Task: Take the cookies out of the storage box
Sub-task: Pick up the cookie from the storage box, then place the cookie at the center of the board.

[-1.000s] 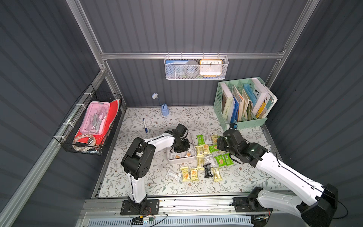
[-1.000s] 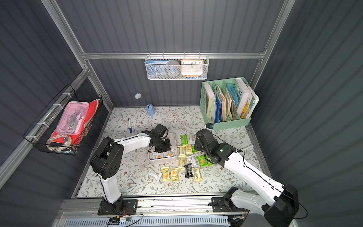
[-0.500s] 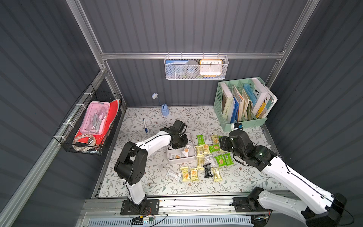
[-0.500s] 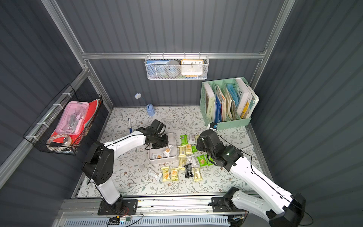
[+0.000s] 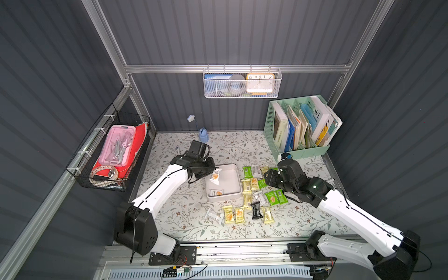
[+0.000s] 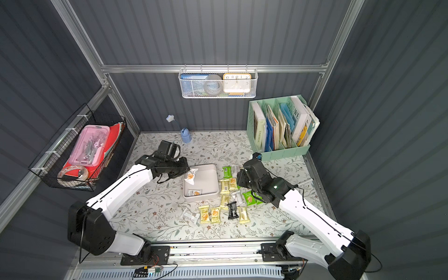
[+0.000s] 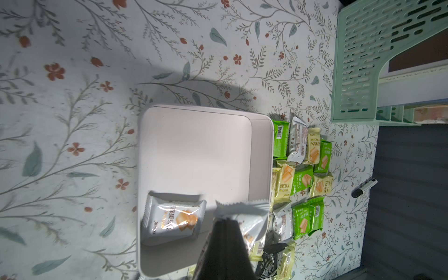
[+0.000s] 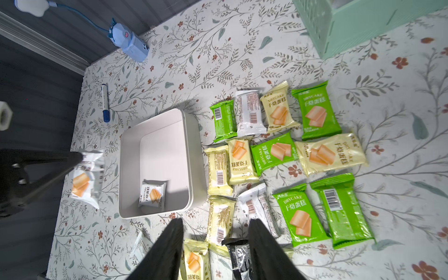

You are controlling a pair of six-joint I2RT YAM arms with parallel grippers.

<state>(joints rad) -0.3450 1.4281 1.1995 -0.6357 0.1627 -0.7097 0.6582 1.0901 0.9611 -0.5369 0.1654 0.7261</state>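
Top views, floral tabletop, storage box, dark ribbed walls

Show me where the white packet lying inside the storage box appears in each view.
Top view: white packet in the storage box, at its front wall.
Top view: white packet, same spot.
Left wrist: white packet on the box floor, beside the held packet in the left gripper.
Right wrist: white packet at the wall nearest the right gripper.
Shared landmark: the storage box.

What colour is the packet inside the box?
White packet, tan biscuit print; best in right wrist view.
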